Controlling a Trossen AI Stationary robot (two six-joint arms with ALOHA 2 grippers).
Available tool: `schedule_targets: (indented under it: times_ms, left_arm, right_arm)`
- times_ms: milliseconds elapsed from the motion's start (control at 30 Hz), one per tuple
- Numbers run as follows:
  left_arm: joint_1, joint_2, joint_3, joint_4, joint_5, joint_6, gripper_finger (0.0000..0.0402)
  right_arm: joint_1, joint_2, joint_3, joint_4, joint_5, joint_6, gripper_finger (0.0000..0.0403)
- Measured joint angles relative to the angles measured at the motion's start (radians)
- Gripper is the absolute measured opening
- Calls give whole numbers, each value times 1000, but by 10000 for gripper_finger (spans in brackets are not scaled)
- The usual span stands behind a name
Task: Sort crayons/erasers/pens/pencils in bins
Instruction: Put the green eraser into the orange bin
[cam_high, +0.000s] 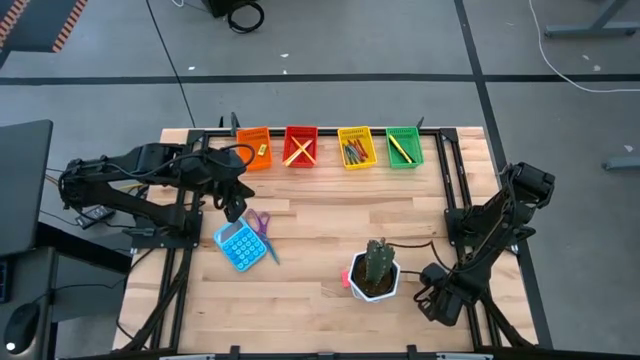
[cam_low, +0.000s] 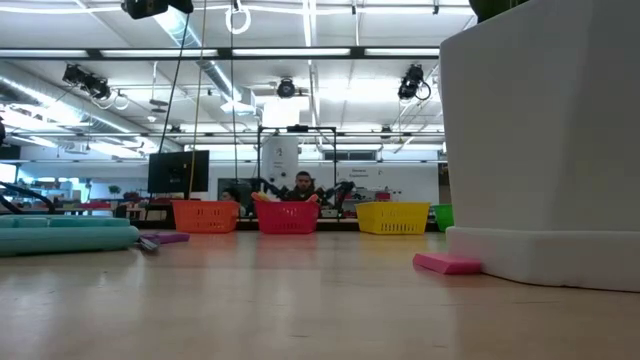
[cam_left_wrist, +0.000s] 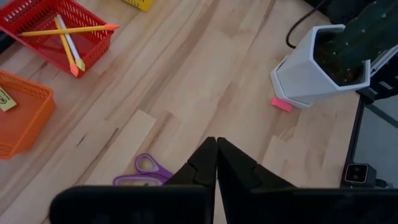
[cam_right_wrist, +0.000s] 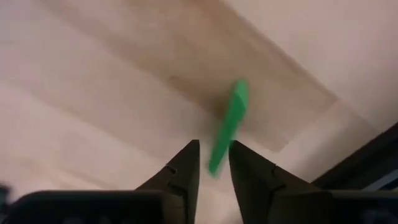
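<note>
High view: your left gripper (cam_high: 236, 210) hangs over the table (cam_high: 320, 300) beside the scissors (cam_high: 260, 224) and the blue calculator (cam_high: 238, 246), its fingers pressed together with nothing between them. Your right gripper (cam_high: 437, 300) sits low at the table's near right corner, close to the white cactus pot (cam_high: 374, 280).

Along the far edge you see four bins in a row: orange bin (cam_high: 254, 148), red bin (cam_high: 300, 146), yellow bin (cam_high: 356, 147), green bin (cam_high: 403, 146). The red bin holds three crossed pencils (cam_high: 297, 151); the yellow bin holds a cluster of crayons (cam_high: 353, 152); the green bin holds a yellow pen (cam_high: 400, 148).

Left wrist view: the shut fingers (cam_left_wrist: 205, 165) point across bare wood toward the pot, and a pink eraser (cam_left_wrist: 281, 104) lies touching the pot's base. A small yellow-green eraser (cam_left_wrist: 6, 99) lies in the orange bin.

Right wrist view: a green crayon (cam_right_wrist: 227, 124) stands tilted between the right gripper's two fingers (cam_right_wrist: 180, 171), its lower end in the narrow gap. The picture is blurred here, so you cannot tell for certain whether the fingers already pinch it, though they appear to be just at its sides.

Low view: the pink eraser lies on the table against the pot, with the bins lined up far behind.
</note>
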Motion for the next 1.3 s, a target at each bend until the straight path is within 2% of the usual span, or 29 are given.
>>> schedule_targets:
  times_ms: [300,600,767,1033,1167,1300]
  left_arm:
    - [0,0,0,0,-4,7,10]
    - [0,0,0,0,-4,7,23]
    - [0,0,0,3,-4,7,16]
    - [0,0,0,82,-19,41,13]
    - [2,3,0,200,-19,41,22]
    - [3,10,-1,311,-18,31,26]
  right_arm:
    - [-1,-1,32,-26,29,-16,26]
    - [-1,-4,33,-41,33,-14,20]
    - [-2,-55,33,-60,51,45,18]
    - [-15,-259,34,-270,204,122,18]
    - [-58,-376,34,-361,306,65,18]
    - [-121,-497,34,-399,460,-18,18]
